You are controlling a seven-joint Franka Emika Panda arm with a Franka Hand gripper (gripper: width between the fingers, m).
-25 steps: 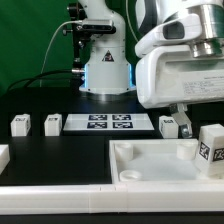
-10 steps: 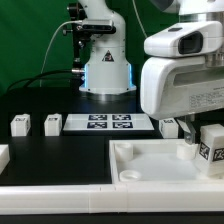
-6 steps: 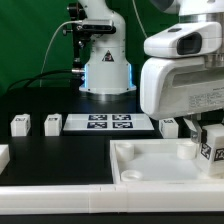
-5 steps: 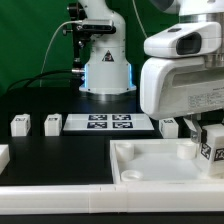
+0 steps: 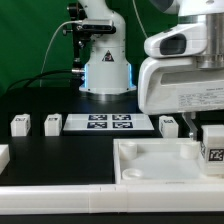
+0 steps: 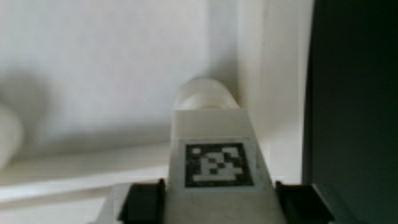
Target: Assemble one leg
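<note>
Tool (image 6: 217,202) snug around tagged leg (image 6: 215,150)

Exterior view was bright and evenly lit, shadows soft | white plastic verged on glare against the black table (image 5: 60,150) | detail coarse | wrist view was blurred throughout, tag on the leg (image 6: 217,130) smeared | grey shadow at 8 o'clock, dark band at 3 o'clock

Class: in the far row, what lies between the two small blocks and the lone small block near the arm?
The marker board lies flat there; the exterior view shows it.
</note>
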